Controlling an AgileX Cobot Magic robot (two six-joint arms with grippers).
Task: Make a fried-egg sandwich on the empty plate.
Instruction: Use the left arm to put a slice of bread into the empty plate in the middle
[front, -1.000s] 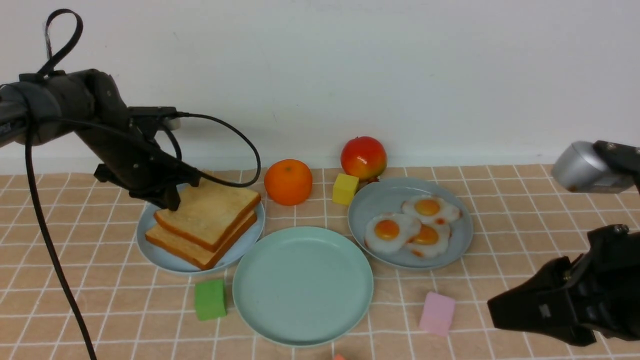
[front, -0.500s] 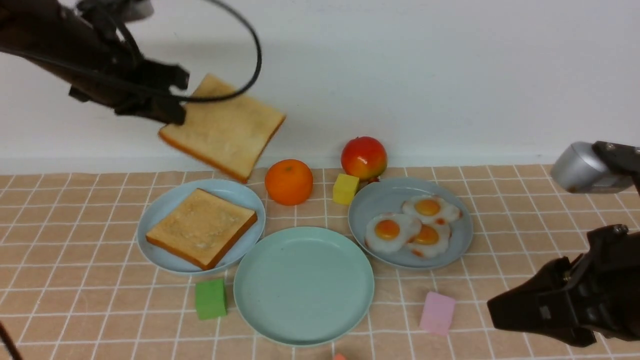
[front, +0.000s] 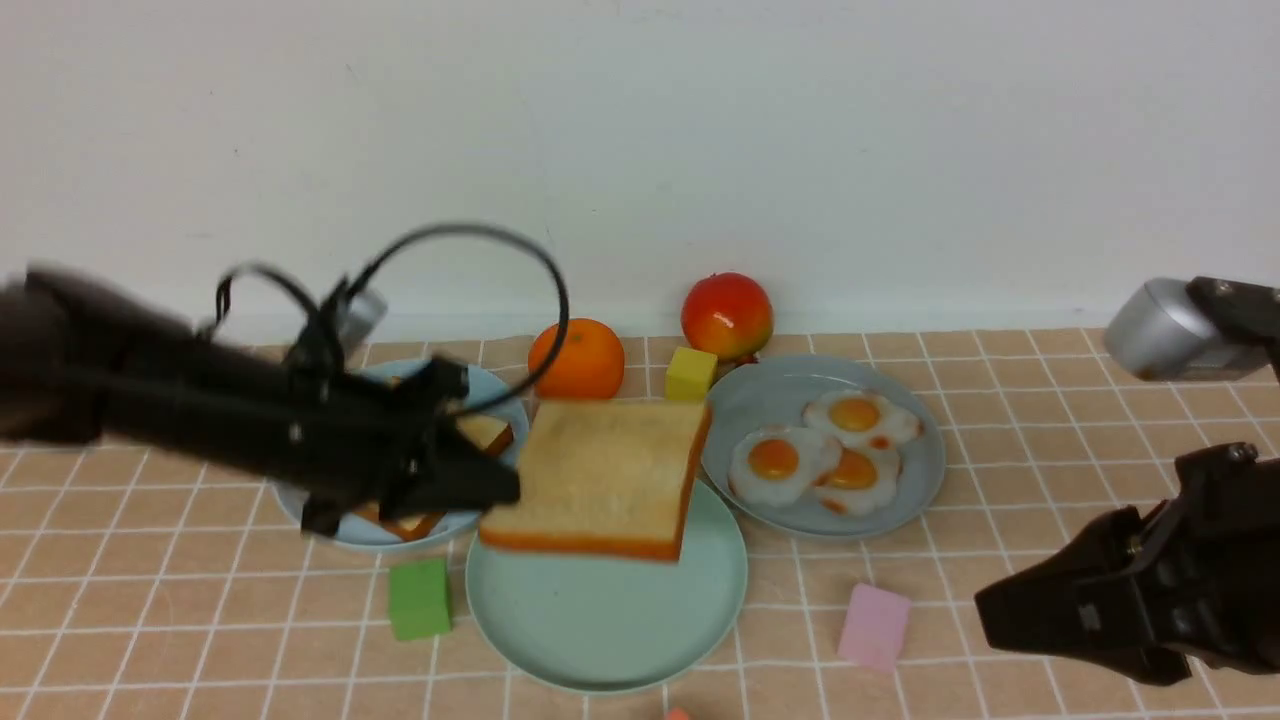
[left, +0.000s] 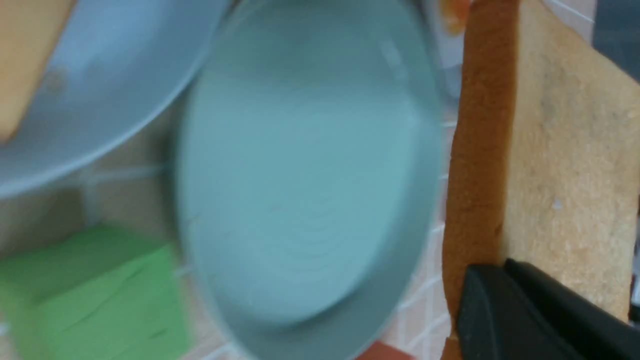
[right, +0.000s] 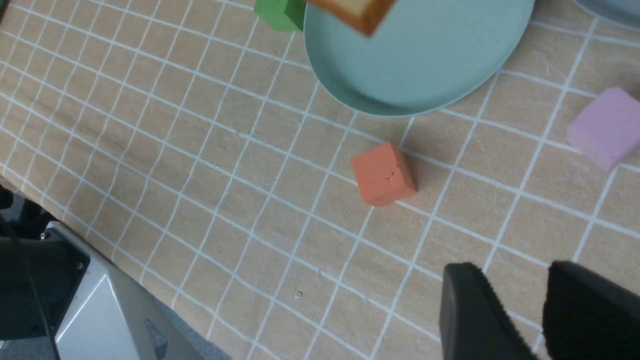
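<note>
My left gripper (front: 503, 490) is shut on the edge of a golden toasted bread slice (front: 602, 478) and holds it level, just above the far part of the empty mint-green plate (front: 610, 620). In the left wrist view one black finger (left: 520, 310) presses on that slice (left: 565, 150) beside the plate (left: 300, 175). The second bread slice (front: 487, 432) lies on the pale blue plate (front: 500, 400), mostly hidden by my arm. Three fried eggs (front: 820, 450) lie on the grey-blue plate (front: 740, 410). My right gripper (front: 990, 612) is open and empty over the cloth at the front right (right: 520, 300).
An orange (front: 577, 358), an apple (front: 727, 315) and a yellow cube (front: 690, 377) stand behind the plates. A green cube (front: 420, 598) and a pink cube (front: 873, 625) flank the mint plate. An orange-red cube (right: 383, 173) lies at its front.
My left arm lifted the top bread slice off the pale blue plate, swung it up, then brought it down to the right over the mint-green plate. The right arm has not moved.
</note>
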